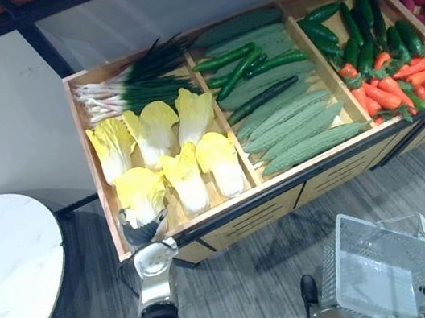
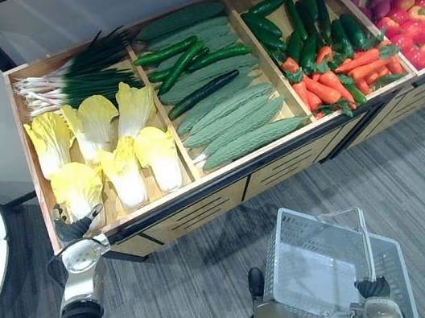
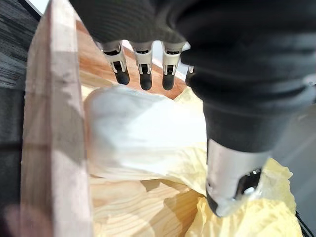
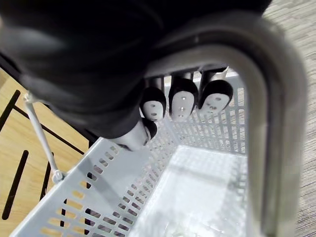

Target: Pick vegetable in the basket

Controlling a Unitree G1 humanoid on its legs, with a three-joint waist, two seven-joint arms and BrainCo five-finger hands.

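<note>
Left eye view, far left: left hand (image 1: 139, 230) at the front-left cabbage (image 1: 138, 189), fingers (image 3: 144, 74) straight and spread over its white stem, thumb apart on the leaves. Six cabbages (image 1: 185, 176) in the wooden bin (image 1: 99, 186), lengthwise front to back, stems frontward. Right hand (image 4: 89, 59) curled round one basket (image 1: 380, 282) handle (image 4: 261, 123).
</note>
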